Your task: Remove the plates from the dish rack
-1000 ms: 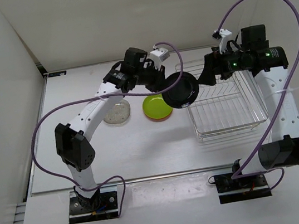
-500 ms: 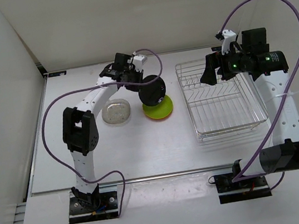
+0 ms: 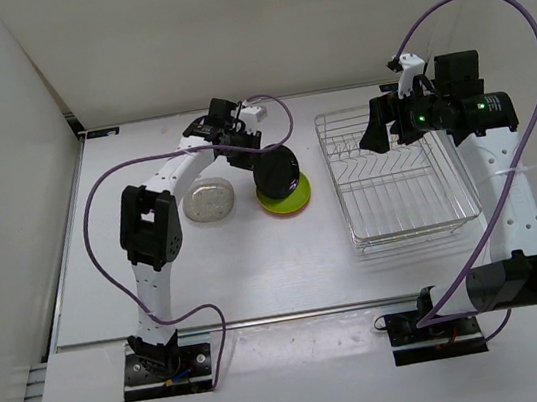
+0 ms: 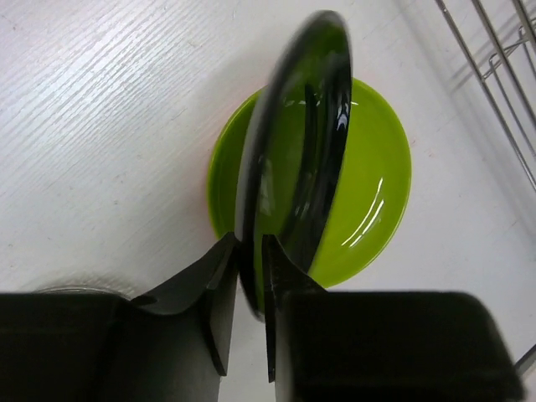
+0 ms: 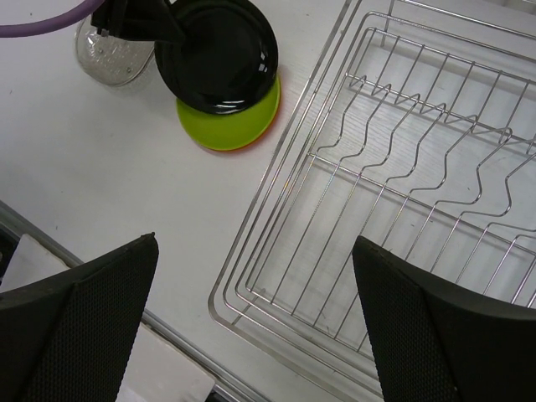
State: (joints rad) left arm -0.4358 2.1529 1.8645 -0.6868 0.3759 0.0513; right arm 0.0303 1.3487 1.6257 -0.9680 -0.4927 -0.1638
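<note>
The orange plate (image 5: 277, 99) hides under the lime green plate (image 5: 222, 130) (just a rim sliver shows). The black plate (image 4: 301, 142) has a blurred top rim; the dish rack (image 5: 248, 219) is cropped.

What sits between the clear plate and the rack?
The green plate, with the black plate tilted over it, then bare table, seen in the top view.

Four plates (image 3: 275, 172) (image 3: 210, 202) (image 3: 294, 198) (image 5: 278, 102), one dish rack (image 3: 415, 232)
</note>
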